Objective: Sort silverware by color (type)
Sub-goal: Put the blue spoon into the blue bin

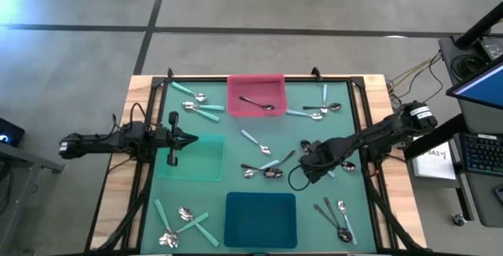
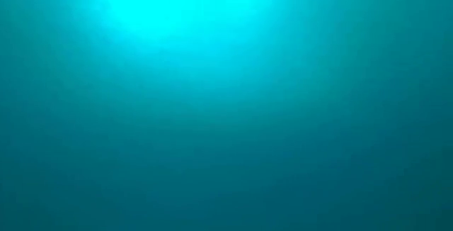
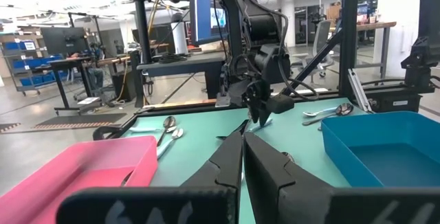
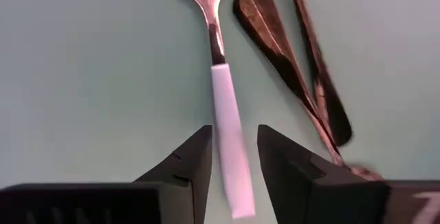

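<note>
Two dark, near-black arms of jointed segments. Left arm (image 1: 118, 140) slim, black cable along it. Right arm (image 1: 377, 136) bulkier, white label band near its upper joint, black cable looping below the wrist. Left gripper (image 3: 243, 157) and right gripper (image 4: 234, 157): matte black, angular wedge-shaped jaws.

Green-topped table (image 1: 314, 170), scattered spoons (image 1: 259, 170), pink tray (image 1: 256, 107), seemingly green tray (image 1: 200, 162), blue tray (image 1: 260, 217)

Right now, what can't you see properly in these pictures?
- Low view: only a teal glow, nothing shows.
- Right wrist view: the pale-handled spoon has its end cut off by the edge; a dark spoon is partly hidden behind the right gripper.
- High view: spoon details too small.
</note>
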Available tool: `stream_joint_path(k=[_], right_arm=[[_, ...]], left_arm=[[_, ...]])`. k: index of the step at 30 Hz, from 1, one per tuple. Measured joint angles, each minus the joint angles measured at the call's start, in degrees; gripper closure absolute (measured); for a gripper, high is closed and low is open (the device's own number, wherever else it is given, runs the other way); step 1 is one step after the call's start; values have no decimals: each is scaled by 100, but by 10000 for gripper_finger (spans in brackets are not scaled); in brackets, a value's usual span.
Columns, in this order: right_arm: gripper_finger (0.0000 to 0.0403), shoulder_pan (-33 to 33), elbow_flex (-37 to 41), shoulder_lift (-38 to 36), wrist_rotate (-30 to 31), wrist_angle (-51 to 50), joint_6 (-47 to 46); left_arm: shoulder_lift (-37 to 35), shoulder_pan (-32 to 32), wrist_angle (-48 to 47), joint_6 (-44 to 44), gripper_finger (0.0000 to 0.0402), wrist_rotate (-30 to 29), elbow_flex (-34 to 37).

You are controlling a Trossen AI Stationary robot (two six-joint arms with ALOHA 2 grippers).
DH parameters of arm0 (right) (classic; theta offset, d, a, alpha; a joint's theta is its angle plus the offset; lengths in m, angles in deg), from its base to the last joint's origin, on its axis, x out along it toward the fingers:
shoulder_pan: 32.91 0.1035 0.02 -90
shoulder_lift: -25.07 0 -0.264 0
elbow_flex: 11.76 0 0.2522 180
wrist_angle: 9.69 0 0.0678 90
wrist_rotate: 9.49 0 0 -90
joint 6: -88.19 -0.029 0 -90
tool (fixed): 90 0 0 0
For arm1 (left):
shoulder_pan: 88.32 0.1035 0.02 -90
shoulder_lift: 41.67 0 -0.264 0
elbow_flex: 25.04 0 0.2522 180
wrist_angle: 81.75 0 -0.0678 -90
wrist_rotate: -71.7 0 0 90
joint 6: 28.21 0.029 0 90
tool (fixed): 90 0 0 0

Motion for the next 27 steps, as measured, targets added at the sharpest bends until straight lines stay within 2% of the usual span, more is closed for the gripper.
stream_joint_path(k=[8,14,19,22,27], right_arm=[[315,-15,229,-9,61,437,-95],[373,-24,206,-9,62,446,-89],[377,-24,163,-9,98,431,-19],[377,-28,49,-41,318,443,322],[377,-24,-491,-170,856,464,1782]], left_arm=[[0,1,0,0,402,0,0],[0,0,-2,0,402,-1,0],[0,0,0,0,402,-1,-1],[0,0,0,0,402,0,-1],[0,0,0,0,402,0,0]])
